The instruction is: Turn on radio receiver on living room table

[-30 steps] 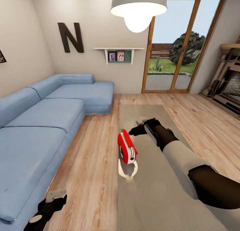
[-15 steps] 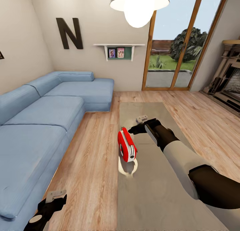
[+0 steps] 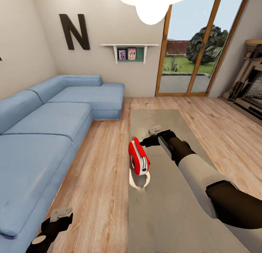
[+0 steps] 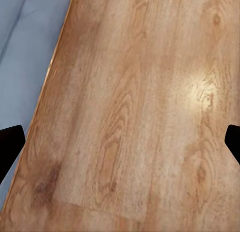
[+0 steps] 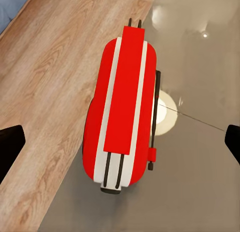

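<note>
Bright, even room; the glowing pendant lamp (image 3: 153,5) throws glare onto the glossy counter (image 3: 171,209), edges soft

The right arm (image 3: 203,180) is built of rounded segments: a glossy black upper section nearest the camera, a pale grey-white middle sleeve, then a black forearm with a light grey panel along its top. It ends in a black right gripper (image 3: 145,142) with slim dark fingers and a small light grey block beside the wrist. The left arm (image 3: 40,242) is black, with a round pale grey cap on its joint. The left gripper (image 3: 60,218) has black fingers and a flat grey plate with small holes above. In both wrist views the fingertips (image 5: 10,147) appear as plain matte black wedges (image 4: 9,144) at the edges
</note>
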`<state>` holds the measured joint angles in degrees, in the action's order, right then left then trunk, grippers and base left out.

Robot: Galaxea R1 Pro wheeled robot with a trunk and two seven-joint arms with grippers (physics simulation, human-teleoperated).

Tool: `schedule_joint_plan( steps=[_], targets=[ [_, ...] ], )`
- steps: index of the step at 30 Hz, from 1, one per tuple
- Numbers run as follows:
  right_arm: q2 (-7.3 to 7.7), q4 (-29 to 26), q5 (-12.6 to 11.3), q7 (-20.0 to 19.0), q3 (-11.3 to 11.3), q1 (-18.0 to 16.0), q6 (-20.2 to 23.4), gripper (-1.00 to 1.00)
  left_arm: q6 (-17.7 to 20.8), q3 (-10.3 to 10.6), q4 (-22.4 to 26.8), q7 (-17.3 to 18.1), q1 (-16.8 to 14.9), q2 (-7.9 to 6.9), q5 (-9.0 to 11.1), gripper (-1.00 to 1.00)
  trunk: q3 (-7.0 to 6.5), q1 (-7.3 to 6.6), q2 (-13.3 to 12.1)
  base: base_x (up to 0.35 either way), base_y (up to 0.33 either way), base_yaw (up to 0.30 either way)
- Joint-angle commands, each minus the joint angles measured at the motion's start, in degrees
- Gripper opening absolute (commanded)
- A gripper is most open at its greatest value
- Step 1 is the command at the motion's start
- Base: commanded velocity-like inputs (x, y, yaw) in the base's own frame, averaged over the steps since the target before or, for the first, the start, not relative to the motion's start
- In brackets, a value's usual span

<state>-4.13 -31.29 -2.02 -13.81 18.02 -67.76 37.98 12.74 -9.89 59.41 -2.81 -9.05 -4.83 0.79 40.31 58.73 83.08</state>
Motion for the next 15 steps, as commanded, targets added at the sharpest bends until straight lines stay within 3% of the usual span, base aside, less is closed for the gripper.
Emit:
schedule_joint_plan(
  steps=[1,15],
  targets=[
    [0.00,0.0,0.0,0.0,0.0,0.0,0.0,1.00,0.0,0.0,0.0,0.0,0.0,0.00,0.0,1.00,0.10,0.00,0.0,0.000,0.000,0.000],
    [0.00,0.0,0.0,0.0,0.0,0.0,0.0,1.00,0.0,0.0,0.0,0.0,0.0,0.00,0.0,1.00,1.39,0.00,0.0,0.000,0.000,0.000]
  ],
)
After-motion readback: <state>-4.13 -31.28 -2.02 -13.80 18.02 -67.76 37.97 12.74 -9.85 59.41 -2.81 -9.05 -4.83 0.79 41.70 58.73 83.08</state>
